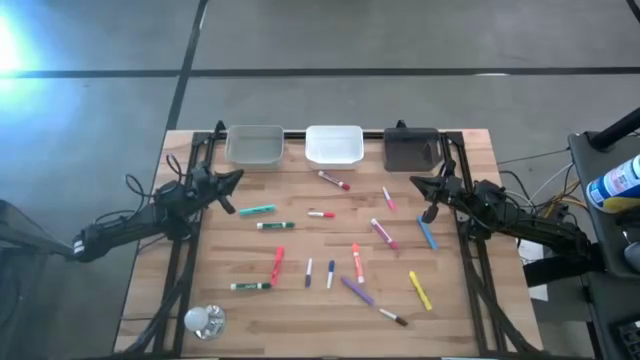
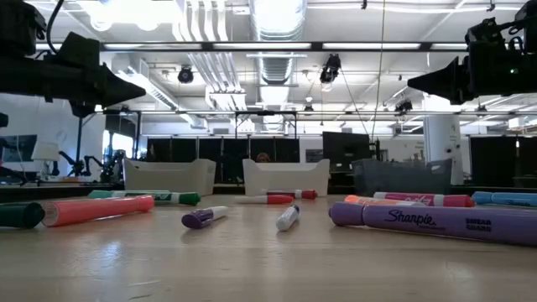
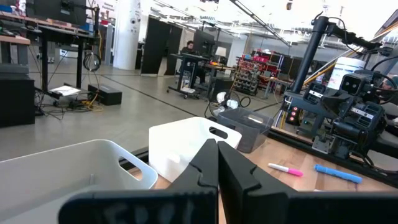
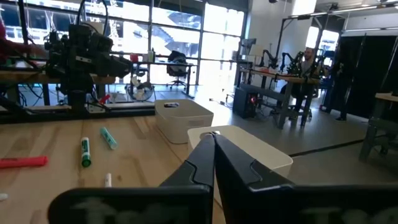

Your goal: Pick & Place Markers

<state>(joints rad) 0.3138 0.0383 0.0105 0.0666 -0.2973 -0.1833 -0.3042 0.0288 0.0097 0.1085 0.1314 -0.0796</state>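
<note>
From the low view, the purple marker (image 2: 436, 223) lies nearest, cut off at the edge; other markers (image 1: 330, 255) lie scattered across the tabletop (image 1: 300, 320), many large enough there to tell colours. A bulb (image 1: 203, 319) sits at the near left corner. Left tool (image 1: 238, 177) and right tool (image 1: 412, 180) hang over the far end, fingers pressed together, holding nothing. Three bins (image 1: 333, 146) line the far edge.

Two dark, seemingly black arms (image 1: 150, 215) with tapered, pointed jaws.
</note>
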